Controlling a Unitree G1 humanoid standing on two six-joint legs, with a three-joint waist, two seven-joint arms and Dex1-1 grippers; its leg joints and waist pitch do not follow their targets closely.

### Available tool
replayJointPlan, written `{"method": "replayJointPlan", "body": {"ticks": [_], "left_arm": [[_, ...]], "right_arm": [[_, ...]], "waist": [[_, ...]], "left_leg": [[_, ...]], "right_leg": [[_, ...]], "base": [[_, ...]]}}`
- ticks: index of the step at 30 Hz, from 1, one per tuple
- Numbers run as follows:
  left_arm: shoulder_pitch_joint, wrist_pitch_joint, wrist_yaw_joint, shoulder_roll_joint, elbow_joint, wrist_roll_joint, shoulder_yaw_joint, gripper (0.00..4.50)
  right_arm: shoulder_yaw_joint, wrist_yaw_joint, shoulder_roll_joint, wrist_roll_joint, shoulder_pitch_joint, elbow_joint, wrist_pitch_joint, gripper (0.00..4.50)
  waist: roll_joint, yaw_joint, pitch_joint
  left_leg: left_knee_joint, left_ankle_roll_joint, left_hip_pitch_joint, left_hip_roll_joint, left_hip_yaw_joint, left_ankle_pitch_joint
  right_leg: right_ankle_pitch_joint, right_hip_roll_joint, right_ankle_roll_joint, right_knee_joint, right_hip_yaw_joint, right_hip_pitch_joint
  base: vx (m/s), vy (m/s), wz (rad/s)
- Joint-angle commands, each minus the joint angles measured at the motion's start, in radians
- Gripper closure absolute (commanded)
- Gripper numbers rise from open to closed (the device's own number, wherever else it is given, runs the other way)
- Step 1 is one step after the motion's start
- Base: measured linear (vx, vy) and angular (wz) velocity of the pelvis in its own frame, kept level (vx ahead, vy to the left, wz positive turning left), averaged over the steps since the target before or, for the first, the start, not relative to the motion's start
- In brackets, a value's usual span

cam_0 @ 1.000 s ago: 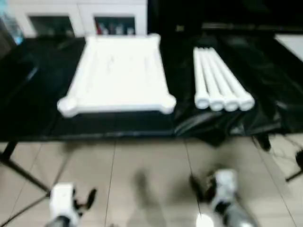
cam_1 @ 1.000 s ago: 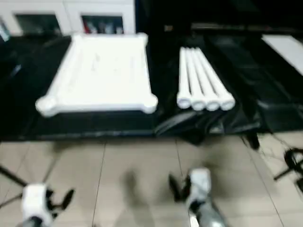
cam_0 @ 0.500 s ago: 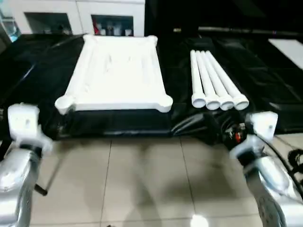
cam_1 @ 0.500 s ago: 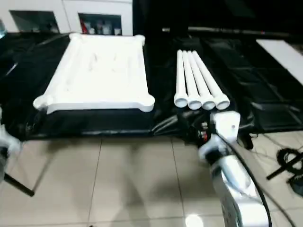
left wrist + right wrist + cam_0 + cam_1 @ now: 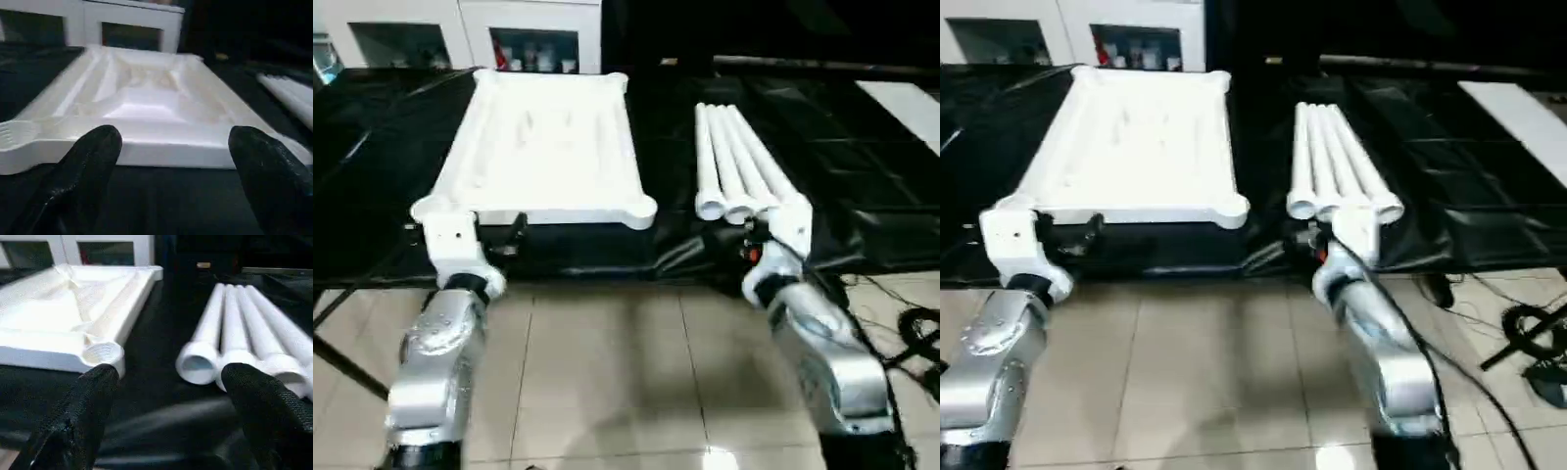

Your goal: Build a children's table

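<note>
The children's table lies in parts on the black-draped work table. Its white top [image 5: 543,137] rests ribbed side up at the left, with round sockets [image 5: 101,352] at the corners. Several white legs [image 5: 736,162] lie side by side to its right, open ends [image 5: 196,363] toward me. My left gripper [image 5: 176,147] is open at the work table's front edge, facing the top's near rim, with nothing between its fingers [image 5: 95,152]. My right gripper [image 5: 171,382] is also open and empty, just short of the legs' near ends.
The black cloth [image 5: 372,186] hangs over the work table's front edge. White cabinets [image 5: 460,34] stand behind it. A white sheet [image 5: 901,98] lies at the back right. Cables [image 5: 915,328] trail over the tiled floor at the right, and a black stand leg [image 5: 342,357] crosses at the left.
Both arms have come up from low over the floor to the work table's front edge, the left toward the top, the right toward the legs. The camera has shifted a little.
</note>
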Motion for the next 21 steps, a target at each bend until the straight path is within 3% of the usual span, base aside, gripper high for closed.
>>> {"method": "replayJointPlan", "body": {"ticks": [1, 2, 3, 5, 6, 8, 9, 10, 11, 12, 13, 14, 15, 16, 17, 18, 19, 20, 21], "left_arm": [[0.004, 0.043, -0.048, 0.024, 0.008, 0.0, -0.026, 0.44], [0.01, 0.033, -0.052, 0.034, 0.013, 0.029, -0.055, 0.44], [0.01, 0.032, -0.051, 0.035, 0.013, 0.034, -0.059, 0.44], [0.008, 0.045, -0.053, 0.044, 0.016, 0.056, -0.086, 0.44], [-0.002, 0.054, -0.058, 0.054, 0.034, 0.074, -0.1, 0.44], [-0.013, 0.071, -0.053, 0.057, 0.037, 0.089, -0.104, 0.44], [-0.031, 0.106, -0.05, 0.064, 0.022, 0.076, -0.093, 0.44], [-0.031, 0.106, -0.05, 0.064, 0.022, 0.076, -0.093, 0.44], [-0.053, 0.112, -0.054, 0.067, 0.023, 0.06, -0.078, 0.44], [-0.053, 0.112, -0.054, 0.067, 0.023, 0.06, -0.078, 0.44], [-0.074, 0.103, -0.052, 0.062, 0.046, 0.049, -0.065, 0.44], [-0.074, 0.103, -0.052, 0.062, 0.046, 0.049, -0.065, 0.44], [-0.087, 0.094, -0.042, 0.053, 0.07, 0.054, -0.062, 0.44], [-0.092, 0.085, -0.039, 0.046, 0.079, 0.057, -0.066, 0.44], [-0.095, 0.086, -0.045, 0.041, 0.08, 0.056, -0.073, 0.44], [-0.1, 0.091, -0.044, 0.031, 0.074, 0.062, -0.086, 0.44], [-0.104, 0.092, -0.047, 0.025, 0.073, 0.06, -0.088, 0.44], [-0.104, 0.092, -0.047, 0.025, 0.073, 0.06, -0.088, 0.44], [-0.112, 0.094, -0.044, 0.021, 0.081, 0.065, -0.093, 0.44]], "right_arm": [[-0.032, -0.003, -0.006, 0.008, -0.001, 0.023, 0.008, 0.62], [-0.039, -0.01, -0.014, 0.01, 0.007, 0.018, 0.012, 0.62], [-0.04, -0.011, -0.015, 0.01, 0.008, 0.017, 0.014, 0.62], [-0.04, -0.009, -0.019, 0.01, 0.011, 0.005, 0.026, 0.62], [-0.021, 0.001, -0.018, -0.01, 0.016, 0.002, 0.027, 0.62], [-0.016, 0.005, -0.014, -0.011, 0.018, -0.006, 0.039, 0.62], [-0.022, 0.0, 0.004, 0.01, 0.01, -0.016, 0.049, 0.62], [-0.022, 0.0, 0.004, 0.01, 0.01, -0.016, 0.049, 0.62], [-0.022, -0.002, 0.017, 0.014, -0.006, 0.0, 0.035, 0.62], [-0.022, -0.002, 0.017, 0.014, -0.006, 0.0, 0.035, 0.62], [-0.022, -0.007, 0.023, 0.005, -0.024, 0.04, 0.01, 0.62], [-0.022, -0.007, 0.023, 0.005, -0.024, 0.04, 0.01, 0.62], [-0.028, -0.009, 0.021, 0.002, -0.037, 0.069, 0.003, 0.62], [-0.026, -0.006, 0.013, -0.006, -0.042, 0.076, -0.001, 0.62], [-0.025, -0.008, 0.007, -0.014, -0.048, 0.078, -0.007, 0.62], [-0.036, -0.01, -0.001, -0.015, -0.056, 0.073, -0.011, 0.62], [-0.045, -0.01, 0.0, -0.011, -0.058, 0.072, -0.008, 0.62], [-0.045, -0.01, 0.0, -0.011, -0.058, 0.072, -0.008, 0.62], [-0.053, -0.014, -0.005, -0.02, -0.051, 0.08, -0.009, 0.62]], "waist": [[-0.013, 0.02, -0.044], [0.0, 0.025, -0.045], [0.0, 0.029, -0.044], [0.004, 0.028, -0.04], [-0.002, 0.026, -0.042], [0.0, 0.026, -0.042], [-0.008, 0.022, -0.043], [-0.002, 0.023, -0.045], [0.005, 0.029, -0.042], [0.018, 0.02, -0.04], [0.014, 0.014, -0.046], [0.019, 0.01, -0.04], [0.034, 0.017, -0.029], [0.027, 0.008, -0.028], [0.035, 0.011, -0.018], [0.047, -0.003, -0.023], [0.038, -0.014, 0.003], [0.047, -0.007, -0.017], [0.049, -0.012, -0.019]], "left_leg": [[-0.039, 0.007, -0.018, -0.02, 0.007, -0.013], [-0.055, -0.039, -0.007, -0.008, -0.004, -0.043], [-0.064, -0.062, 0.015, -0.005, -0.003, -0.096], [-0.077, -0.083, 0.023, -0.003, -0.005, -0.138], [-0.082, -0.09, 0.026, 0.001, -0.009, -0.15], [-0.088, -0.096, 0.027, 0.008, -0.013, -0.158], [-0.09, -0.099, 0.026, 0.011, -0.014, -0.161], [-0.092, -0.102, 0.028, 0.013, -0.017, -0.159], [-0.111, -0.07, -0.012, -0.002, -0.05, -0.157], [-0.122, -0.047, -0.01, 0.0, -0.055, -0.209], [-0.11, -0.015, 0.006, -0.001, -0.068, -0.277], [-0.111, 0.01, -0.024, -0.017, -0.08, -0.293], [-0.11, 0.004, -0.014, -0.022, -0.086, -0.364], [-0.106, 0.003, -0.019, -0.024, -0.089, -0.38], [-0.097, -0.011, -0.01, -0.027, -0.084, -0.444], [-0.081, -0.049, 0.086, 0.006, -0.061, -0.492], [-0.078, -0.076, 0.111, 0.011, -0.065, -0.582], [-0.112, -0.1, 0.125, 0.038, -0.077, -0.644], [-0.144, -0.088, 0.12, 0.056, -0.09, -0.649]], "right_leg": [[-0.115, -0.12, -0.074, -0.129, 0.082, 0.067], [-0.173, -0.104, 0.035, -0.118, 0.076, 0.059], [-0.211, -0.089, 0.099, -0.127, 0.073, 0.044], [-0.251, -0.081, 0.126, -0.133, 0.066, 0.042], [-0.252, -0.081, 0.115, -0.131, 0.065, 0.04], [-0.238, -0.083, 0.082, -0.123, 0.065, 0.038], [-0.225, -0.085, 0.058, -0.117, 0.067, 0.038], [-0.213, -0.087, 0.043, -0.113, 0.068, 0.037], [-0.157, -0.108, -0.003, -0.093, 0.036, 0.071], [-0.199, -0.102, -0.012, -0.104, 0.021, 0.068], [-0.258, -0.123, -0.03, -0.117, 0.013, 0.072], [-0.316, -0.138, -0.044, -0.131, -0.009, 0.103], [-0.436, -0.144, -0.039, -0.15, -0.029, 0.109], [-0.483, -0.149, -0.038, -0.159, -0.036, 0.12], [-0.609, -0.156, -0.034, -0.178, -0.051, 0.133], [-0.648, -0.131, -0.034, -0.195, -0.028, 0.078], [-0.663, -0.12, -0.029, -0.202, -0.054, 0.052], [-0.513, -0.101, -0.045, -0.166, -0.035, 0.073], [-0.368, -0.09, -0.062, -0.13, -0.016, 0.083]], "base": [[-0.053, -0.107, -0.07], [-0.052, -0.076, -0.02], [-0.052, -0.076, -0.02], [0.0, 0.0, 0.0], [0.0, 0.0, 0.0], [0.0, 0.0, 0.0], [0.0, 0.0, 0.0], [0.0, 0.0, 0.0], [0.0, 0.0, 0.0], [0.0, 0.0, 0.0], [-0.01, 0.034, 0.33], [0.004, 0.036, 0.46], [0.004, 0.036, 0.46], [0.015, 0.04, 0.51], [0.061, 0.045, 0.56], [0.061, 0.045, 0.56], [0.017, 0.045, 0.35], [0.033, 0.053, 0.02], [0.033, 0.053, 0.02]]}}
